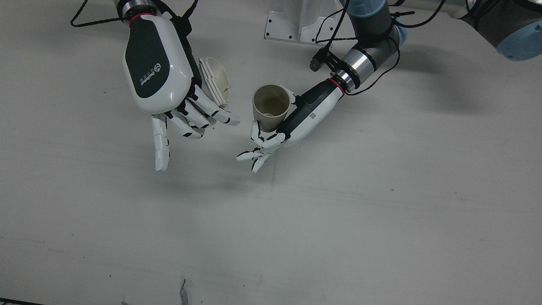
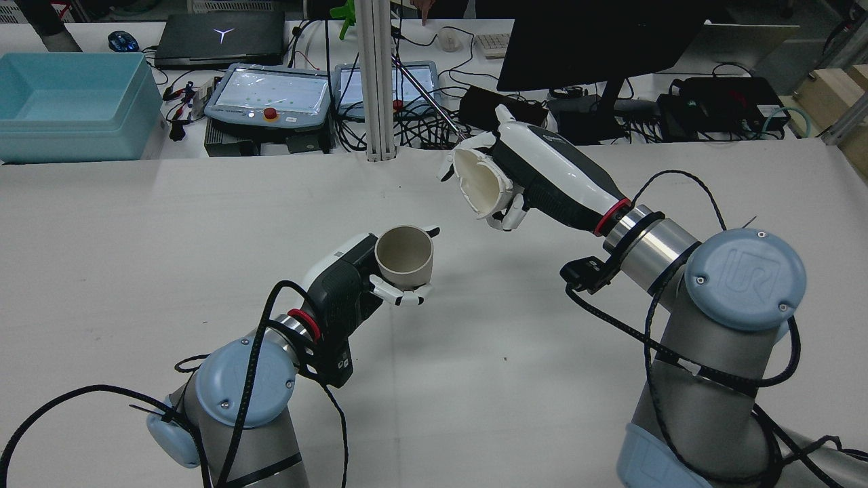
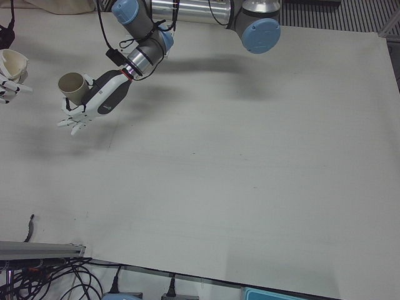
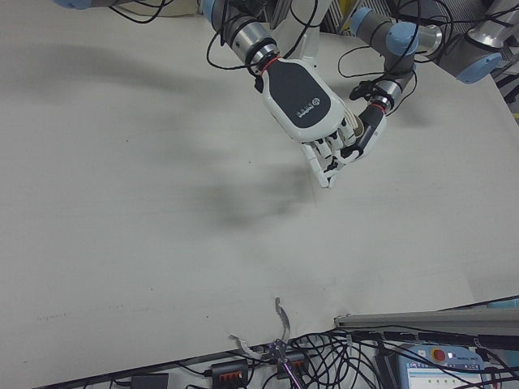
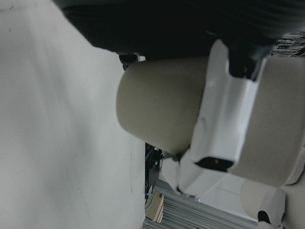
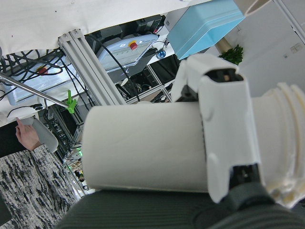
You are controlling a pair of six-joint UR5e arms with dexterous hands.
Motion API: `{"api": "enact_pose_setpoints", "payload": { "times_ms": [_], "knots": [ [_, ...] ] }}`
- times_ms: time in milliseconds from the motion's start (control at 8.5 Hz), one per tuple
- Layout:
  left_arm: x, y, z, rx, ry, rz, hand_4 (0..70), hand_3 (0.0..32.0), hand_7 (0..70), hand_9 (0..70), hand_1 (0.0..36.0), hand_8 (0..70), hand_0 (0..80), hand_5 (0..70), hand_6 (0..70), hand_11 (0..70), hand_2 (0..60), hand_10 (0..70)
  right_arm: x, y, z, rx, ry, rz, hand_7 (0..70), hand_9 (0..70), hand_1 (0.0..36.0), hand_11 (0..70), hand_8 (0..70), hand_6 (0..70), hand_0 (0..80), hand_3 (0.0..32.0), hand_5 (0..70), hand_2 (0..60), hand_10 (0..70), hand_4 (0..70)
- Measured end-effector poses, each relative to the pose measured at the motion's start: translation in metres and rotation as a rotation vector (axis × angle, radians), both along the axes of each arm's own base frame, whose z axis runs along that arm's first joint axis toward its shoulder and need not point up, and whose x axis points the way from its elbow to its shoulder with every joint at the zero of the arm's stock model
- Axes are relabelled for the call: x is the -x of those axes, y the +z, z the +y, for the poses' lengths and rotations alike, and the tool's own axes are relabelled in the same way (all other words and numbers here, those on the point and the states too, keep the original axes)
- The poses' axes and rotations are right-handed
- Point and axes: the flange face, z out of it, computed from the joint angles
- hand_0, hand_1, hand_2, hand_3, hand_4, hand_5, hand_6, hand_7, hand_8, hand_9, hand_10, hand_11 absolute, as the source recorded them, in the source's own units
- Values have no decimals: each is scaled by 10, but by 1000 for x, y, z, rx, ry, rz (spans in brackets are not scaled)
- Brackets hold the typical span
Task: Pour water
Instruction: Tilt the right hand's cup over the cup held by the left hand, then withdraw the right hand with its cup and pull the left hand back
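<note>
Right hand (image 4: 312,109) hiding cup (image 2: 480,181), rear reveals

Both arms reach inward above the desk (image 1: 381,212). The left robot hand (image 1: 292,120) is closed around a cup, held low; the right robot hand (image 1: 169,80) grips another, raised and tipped.

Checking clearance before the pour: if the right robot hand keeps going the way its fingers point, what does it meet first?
Probably nothing but bare table. The right robot hand, holding its white cup, points toward the operators' side, passing beside the left robot hand and its beige cup. Depth is unclear.
</note>
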Motion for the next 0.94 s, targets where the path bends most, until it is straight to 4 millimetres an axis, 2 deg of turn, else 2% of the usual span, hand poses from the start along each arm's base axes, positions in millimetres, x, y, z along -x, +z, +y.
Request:
{"api": "enact_pose_setpoints", "payload": {
  "times_ms": [235,353,471,588,706,941],
  "knots": [
    [5,-3,2,0,0,3,355,0,119,9,360,18,800,700,141,82,600,25,-6,7,-4,20,3,-84,700,562,360,61,425,605,800,0,252,600,8,328],
    [8,-4,2,-1,-2,9,350,0,115,9,360,17,800,700,138,85,600,27,-17,14,-11,44,-3,-168,700,573,360,84,434,615,800,0,256,600,24,317],
    [14,-4,3,-2,-4,17,344,0,112,8,360,16,800,700,134,86,600,28,-41,29,-22,78,1,-268,700,567,360,84,430,602,800,0,257,600,23,285],
    [23,7,5,1,-6,17,345,0,112,8,360,16,800,700,132,87,600,29,-74,45,-34,111,19,-360,700,562,360,95,428,587,800,0,258,600,30,252],
    [33,28,10,7,-6,9,350,0,110,8,360,16,800,700,131,89,600,29,-116,61,-45,142,53,-447,691,557,360,114,426,572,800,0,260,600,43,214],
    [59,79,18,23,-9,-6,358,0,113,8,360,16,800,700,131,90,600,30,-215,99,-58,190,123,-579,670,586,360,177,449,574,800,0,268,600,85,153]
  ]
}}
